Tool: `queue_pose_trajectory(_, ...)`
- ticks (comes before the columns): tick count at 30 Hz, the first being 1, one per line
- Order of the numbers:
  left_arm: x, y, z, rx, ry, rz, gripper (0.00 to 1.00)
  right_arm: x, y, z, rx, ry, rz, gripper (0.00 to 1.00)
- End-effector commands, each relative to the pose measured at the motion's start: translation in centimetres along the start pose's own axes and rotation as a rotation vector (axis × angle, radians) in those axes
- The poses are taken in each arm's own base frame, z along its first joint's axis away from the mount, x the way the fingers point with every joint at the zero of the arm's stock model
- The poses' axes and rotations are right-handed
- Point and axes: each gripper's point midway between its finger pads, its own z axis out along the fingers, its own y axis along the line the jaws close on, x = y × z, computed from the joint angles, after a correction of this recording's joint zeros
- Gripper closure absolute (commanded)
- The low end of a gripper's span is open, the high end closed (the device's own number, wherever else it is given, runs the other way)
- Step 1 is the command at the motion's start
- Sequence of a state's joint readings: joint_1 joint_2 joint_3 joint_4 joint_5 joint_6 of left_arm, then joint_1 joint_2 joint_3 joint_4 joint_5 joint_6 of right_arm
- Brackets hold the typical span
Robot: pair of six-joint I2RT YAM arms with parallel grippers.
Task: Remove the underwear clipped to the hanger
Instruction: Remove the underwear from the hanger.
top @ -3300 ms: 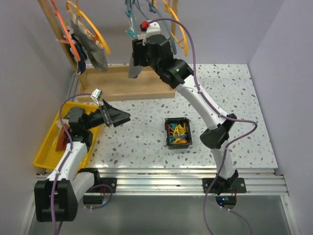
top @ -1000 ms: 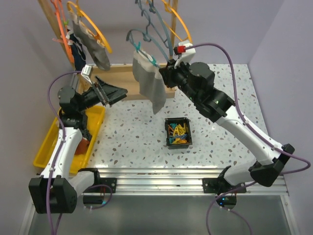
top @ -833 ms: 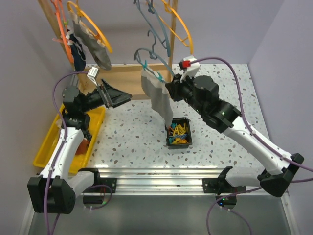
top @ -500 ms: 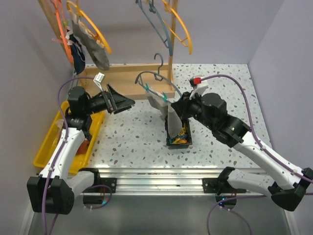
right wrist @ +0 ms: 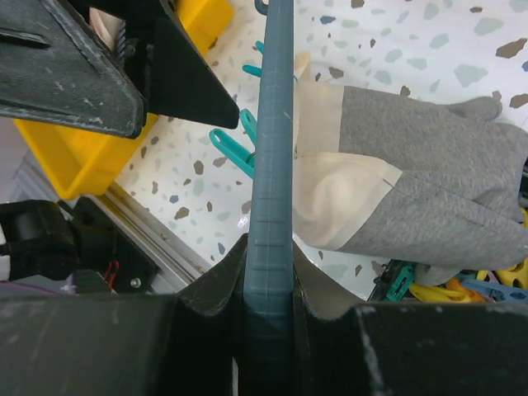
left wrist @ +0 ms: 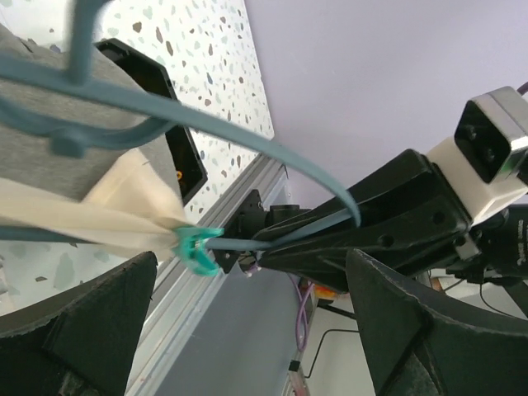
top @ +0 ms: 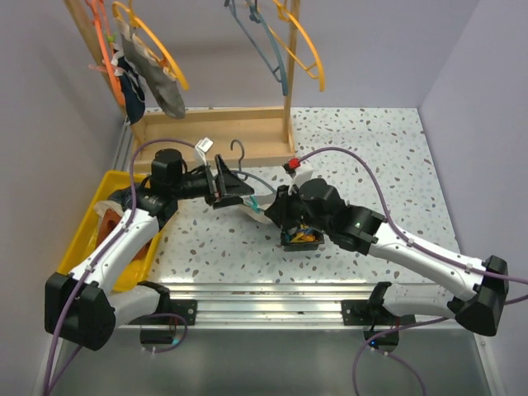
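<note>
My right gripper [top: 277, 211] is shut on the bar of a blue-grey hanger [top: 247, 177], held low over the table beside the black bin; its jaws pinch the bar [right wrist: 269, 206]. Grey underwear [right wrist: 437, 181] with a cream band hangs from the bar by a teal clip [right wrist: 235, 147] above the table [top: 257, 211]. My left gripper [top: 239, 191] is open and empty, just left of the hanger. In the left wrist view, its fingers [left wrist: 82, 330] stand wide apart, with the teal clip [left wrist: 196, 252] and the bar between them. More underwear [top: 157, 78] hangs on the rack.
A black bin of coloured clips [top: 302, 233] sits under the right gripper. A yellow tray [top: 82, 243] at the left holds a rust-brown cloth [top: 110, 219]. The wooden rack [top: 214, 132] with orange hangers [top: 301, 45] stands at the back.
The right arm has brought the hanger with the grey underwear down from the rack to above the table by the bin. The left gripper has moved right, up to the hanger.
</note>
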State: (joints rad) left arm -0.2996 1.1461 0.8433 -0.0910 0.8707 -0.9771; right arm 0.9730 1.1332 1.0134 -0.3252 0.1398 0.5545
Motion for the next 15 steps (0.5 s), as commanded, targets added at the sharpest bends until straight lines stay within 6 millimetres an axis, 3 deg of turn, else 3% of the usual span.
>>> queue_pose_trajectory(1,-0.1,-1.2,0.7,0.007,-0.016,0.006,0.0,-1.6,0.9,1.0,0.02,-0.082,0.005,1.0)
queue_pose_trajectory(9,1.3,3.0,0.5,-0.195,-0.006,-0.056,0.02,-2.3,0.9,1.1,0.079,-0.122,-0.023,1.0)
queue_pose_trajectory(15,0.4,4.5,0.6,-0.272,-0.055,-0.057,0.15,-2.9,1.0,0.6,0.08,-0.154,-0.015,1.0)
